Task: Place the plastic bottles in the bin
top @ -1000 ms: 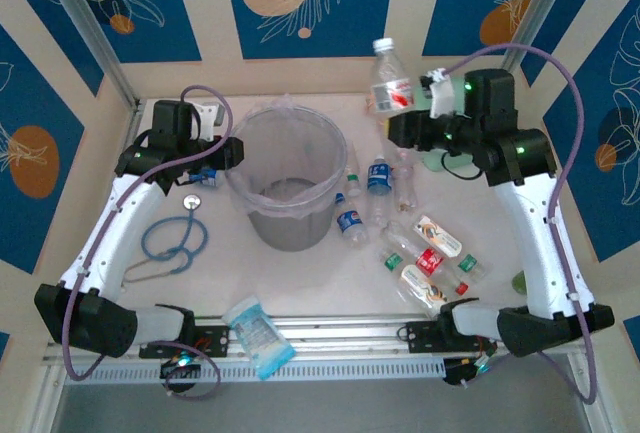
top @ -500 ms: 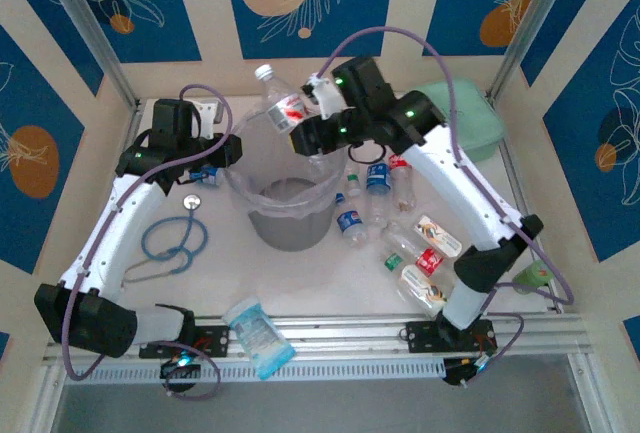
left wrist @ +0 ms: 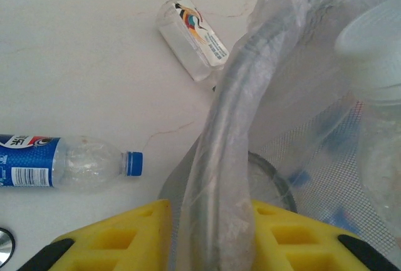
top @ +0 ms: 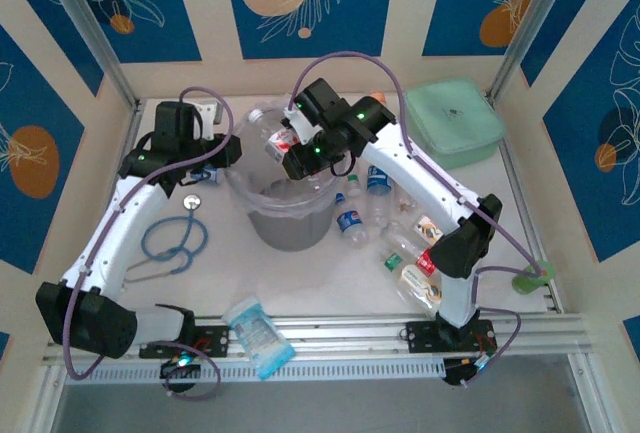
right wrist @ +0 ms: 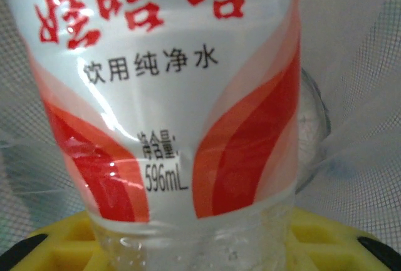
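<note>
The bin (top: 287, 215), a round grey bucket lined with a clear bag, stands left of centre. My left gripper (top: 230, 152) is shut on its left rim (left wrist: 229, 152), with the yellow fingers (left wrist: 125, 233) on either side of it. My right gripper (top: 296, 150) is shut on a clear plastic bottle (top: 270, 131) with a red-and-white label (right wrist: 169, 96). It holds the bottle tilted over the bin's mouth. Several more bottles (top: 351, 221) lie on the table right of the bin. A blue-label bottle (left wrist: 62, 168) and another bottle (left wrist: 191, 30) lie by the bin's left side.
A mint-green square case (top: 456, 119) sits at the back right. A blue stethoscope (top: 175, 239) lies left of the bin. A blue-and-white packet (top: 259, 337) lies at the near edge. A small green object (top: 528, 278) sits at the right edge.
The right arm has swung left from the back right with the red-label bottle and now holds it over the bin. The left gripper has closed on the bin's rim.
</note>
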`<state>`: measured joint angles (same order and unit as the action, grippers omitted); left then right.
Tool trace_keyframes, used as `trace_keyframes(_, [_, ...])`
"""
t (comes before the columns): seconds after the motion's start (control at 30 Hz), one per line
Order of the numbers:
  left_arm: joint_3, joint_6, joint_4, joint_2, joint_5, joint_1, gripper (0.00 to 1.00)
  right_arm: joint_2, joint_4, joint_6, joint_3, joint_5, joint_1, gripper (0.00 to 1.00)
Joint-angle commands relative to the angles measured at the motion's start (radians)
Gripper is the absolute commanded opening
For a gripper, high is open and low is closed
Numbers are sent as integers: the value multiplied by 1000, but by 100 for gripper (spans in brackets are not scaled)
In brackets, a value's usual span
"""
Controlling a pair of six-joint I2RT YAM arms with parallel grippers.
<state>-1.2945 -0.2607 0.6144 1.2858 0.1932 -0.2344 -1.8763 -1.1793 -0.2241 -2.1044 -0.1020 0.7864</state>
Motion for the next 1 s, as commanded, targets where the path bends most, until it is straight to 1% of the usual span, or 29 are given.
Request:
trace_keyframes(0.0, [21,-11,-25,-21,-18,-10,32,-27,-11,8,27,5,5,25])
trace_keyframes(0.13, [24,-9,-28,-19,-15,-8,31,-50,3,3,35,20,-1,38])
trace_keyframes(0.23, [26,-8,-28,-20,-15,-8,31,-50,15,0,38,28,-4,57])
trace_keyframes(0.3, [27,-5,-30,-21,-18,-8,31,-49,13,2,33,28,-5,66])
trace_keyframes(0.37, [29,-5,-31,-22,-18,-8,30,-48,4,5,15,30,-4,72])
trace_keyframes(0.57, [32,-6,-35,-19,-15,-8,30,-43,-29,18,-58,27,-3,79])
trace_keyframes(0.7, [33,-5,-35,-21,-19,-8,30,-30,-59,28,-113,19,5,80])
trace_keyframes(0.8, [35,-2,-35,-22,-20,-7,30,-2,-67,33,-150,16,8,83])
trace_keyframes(0.83, [35,-3,-35,-22,-19,-7,30,9,-73,32,-164,8,8,85])
trace_keyframes(0.97, [38,-2,-35,-20,-20,-6,30,53,-95,41,-206,-42,6,85])
